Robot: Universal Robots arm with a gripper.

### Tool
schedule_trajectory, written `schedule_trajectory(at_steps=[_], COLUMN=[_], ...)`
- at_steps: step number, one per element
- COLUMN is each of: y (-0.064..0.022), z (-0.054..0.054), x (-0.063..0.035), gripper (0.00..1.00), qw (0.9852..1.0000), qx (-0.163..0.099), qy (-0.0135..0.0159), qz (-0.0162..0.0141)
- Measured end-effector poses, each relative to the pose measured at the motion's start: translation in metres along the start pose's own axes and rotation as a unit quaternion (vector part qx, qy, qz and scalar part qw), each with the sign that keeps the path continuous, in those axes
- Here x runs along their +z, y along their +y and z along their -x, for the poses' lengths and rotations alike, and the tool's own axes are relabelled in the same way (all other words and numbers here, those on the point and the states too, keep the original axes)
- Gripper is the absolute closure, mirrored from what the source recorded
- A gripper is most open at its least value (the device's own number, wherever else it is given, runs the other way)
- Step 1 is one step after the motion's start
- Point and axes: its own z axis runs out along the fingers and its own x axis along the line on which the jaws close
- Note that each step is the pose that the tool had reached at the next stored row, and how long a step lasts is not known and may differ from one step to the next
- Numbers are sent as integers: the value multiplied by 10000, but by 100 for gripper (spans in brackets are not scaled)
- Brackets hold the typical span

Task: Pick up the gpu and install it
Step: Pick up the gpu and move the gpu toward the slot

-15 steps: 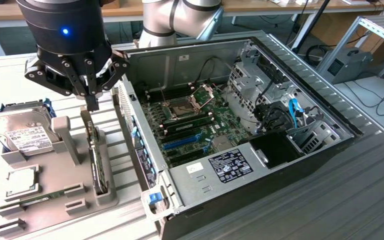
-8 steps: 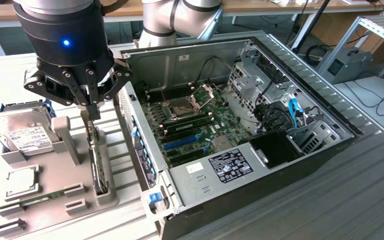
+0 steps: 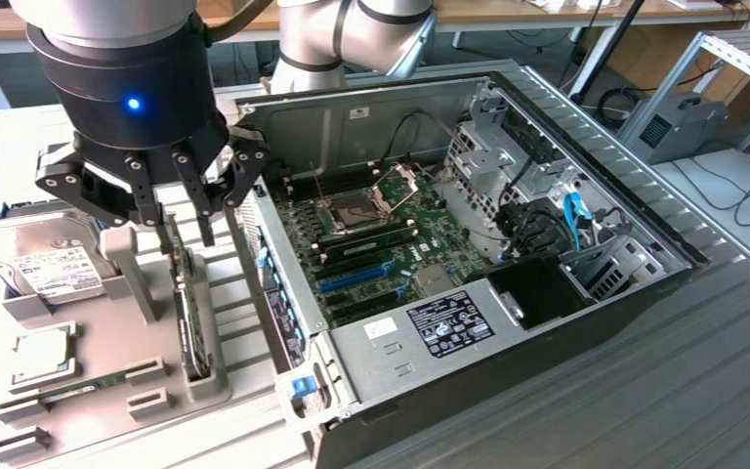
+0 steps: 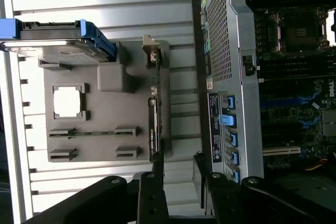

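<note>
Gripper (image 3: 187, 233) jaws parted, empty, just above the slim black-and-green gpu card (image 3: 190, 322) standing edgewise in the grey moulded holder (image 3: 128, 337).

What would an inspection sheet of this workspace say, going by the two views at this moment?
Surface: ribbed grey metal table carrying a grey parts holder and an open computer case.
Job's things: gpu stands on edge in a holder slot, not installed; motherboard lies exposed in the case.
Clutter: hard drive, processor chip and RAM stick, all in the holder.
Grippers: gripper open, close above the gpu; contact cannot be told.
Cables: blue cable inside the case; loose cables beyond the table at the exterior view's right.
Surroundings: metal rack; desks behind.
</note>
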Motion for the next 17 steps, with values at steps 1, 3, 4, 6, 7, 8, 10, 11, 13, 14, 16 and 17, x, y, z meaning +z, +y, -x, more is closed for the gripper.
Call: schedule_trajectory(at_steps=[1, 3, 4, 6, 7, 8, 10, 11, 13, 14, 16, 17], y=[0, -6, -8, -9, -9, -10, -10, -11, -11, -12, -12, -13], z=[0, -50, -70, -76, -79, -81, -86, -89, -94, -96, -102, -104], x=[0, 44, 67, 72, 75, 78, 84, 88, 95, 97, 104, 107], gripper=[64, 64, 64, 64, 64, 64, 64, 64, 64, 64, 64, 64], qw=[10000, 10000, 10000, 10000, 10000, 10000, 10000, 10000, 10000, 10000, 10000, 10000], qx=[0, 0, 0, 0, 0, 0, 0, 0, 0, 0, 0, 0], qy=[0, 1, 1, 1, 1, 1, 1, 0, 0, 1, 0, 1], qz=[0, 3, 4, 4, 3, 4, 3, 3, 4, 3, 4, 4])
